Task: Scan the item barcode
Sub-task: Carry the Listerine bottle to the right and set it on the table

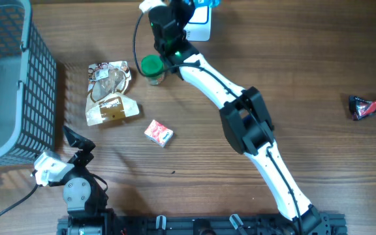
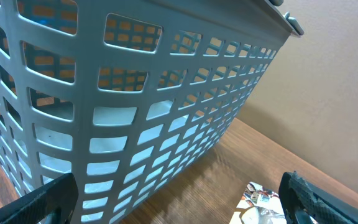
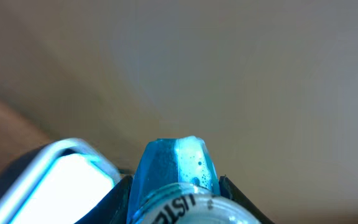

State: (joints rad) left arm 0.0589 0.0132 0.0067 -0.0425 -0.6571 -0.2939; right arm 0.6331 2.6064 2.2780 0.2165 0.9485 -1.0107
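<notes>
Blue bottle (image 3: 173, 163) was noted clamped in the right pincer (image 3: 174, 190), left pincer (image 2: 179, 204) wide and empty; a failed read was judged likely if its barcode faced away from the scanner (image 1: 200, 27).

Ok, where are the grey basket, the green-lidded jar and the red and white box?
grey basket (image 1: 41, 85), overhead view, on its mesh side wall
green-lidded jar (image 1: 152, 65), overhead view, on the lid
red and white box (image 1: 158, 132), overhead view, on its top face
</notes>
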